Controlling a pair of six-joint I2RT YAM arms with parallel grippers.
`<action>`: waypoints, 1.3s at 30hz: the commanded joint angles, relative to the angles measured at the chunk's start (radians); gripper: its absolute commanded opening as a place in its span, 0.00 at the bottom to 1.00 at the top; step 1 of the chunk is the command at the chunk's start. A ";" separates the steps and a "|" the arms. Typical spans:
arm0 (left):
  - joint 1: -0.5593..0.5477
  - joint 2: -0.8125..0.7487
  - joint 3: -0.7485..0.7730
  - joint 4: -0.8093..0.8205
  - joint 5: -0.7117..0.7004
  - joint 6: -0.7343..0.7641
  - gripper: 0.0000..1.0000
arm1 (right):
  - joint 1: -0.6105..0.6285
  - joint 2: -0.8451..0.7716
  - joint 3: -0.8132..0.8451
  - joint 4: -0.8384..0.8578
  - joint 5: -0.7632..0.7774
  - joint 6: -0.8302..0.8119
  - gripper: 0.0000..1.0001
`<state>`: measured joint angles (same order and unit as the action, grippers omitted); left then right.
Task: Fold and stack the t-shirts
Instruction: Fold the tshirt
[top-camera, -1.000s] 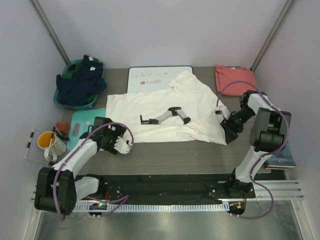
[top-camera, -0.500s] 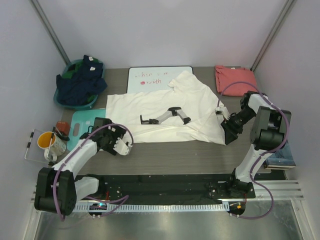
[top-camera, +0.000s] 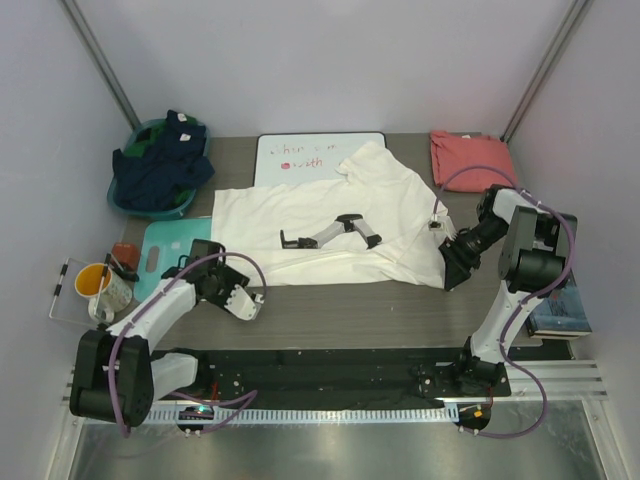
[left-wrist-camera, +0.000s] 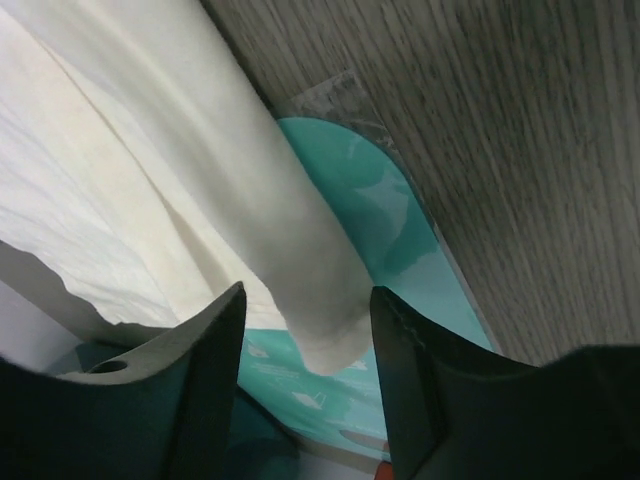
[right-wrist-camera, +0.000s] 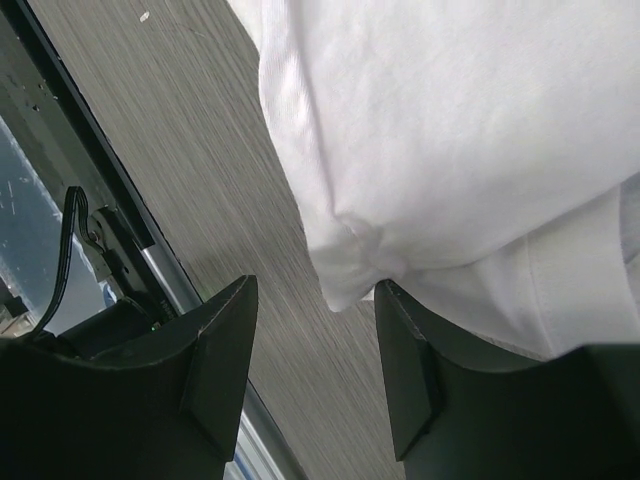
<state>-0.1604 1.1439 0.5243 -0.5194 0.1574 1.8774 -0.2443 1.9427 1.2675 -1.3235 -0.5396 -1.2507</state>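
Cream shirt overlaps whiteboard, teal board; both jaws parted astride its corners

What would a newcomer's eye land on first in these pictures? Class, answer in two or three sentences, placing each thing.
First, the large cream-white t-shirt spread over the middle of the table, its dark chest print facing up. Next, the left gripper and right gripper, each open at a near corner of it. Then the salmon-red t-shirt, folded at the far right corner.
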 joint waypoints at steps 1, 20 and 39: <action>0.005 0.034 -0.017 0.027 -0.012 0.022 0.47 | -0.004 0.010 0.043 -0.071 -0.045 0.020 0.54; 0.005 0.146 -0.006 0.091 -0.061 0.002 0.01 | -0.004 0.022 0.118 -0.052 0.006 0.054 0.01; 0.007 0.123 -0.006 -0.065 -0.078 0.049 0.00 | -0.007 0.050 0.227 0.036 0.211 0.022 0.01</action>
<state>-0.1608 1.2697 0.5213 -0.4362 0.0975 1.9160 -0.2447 1.9903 1.4525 -1.3125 -0.3931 -1.2045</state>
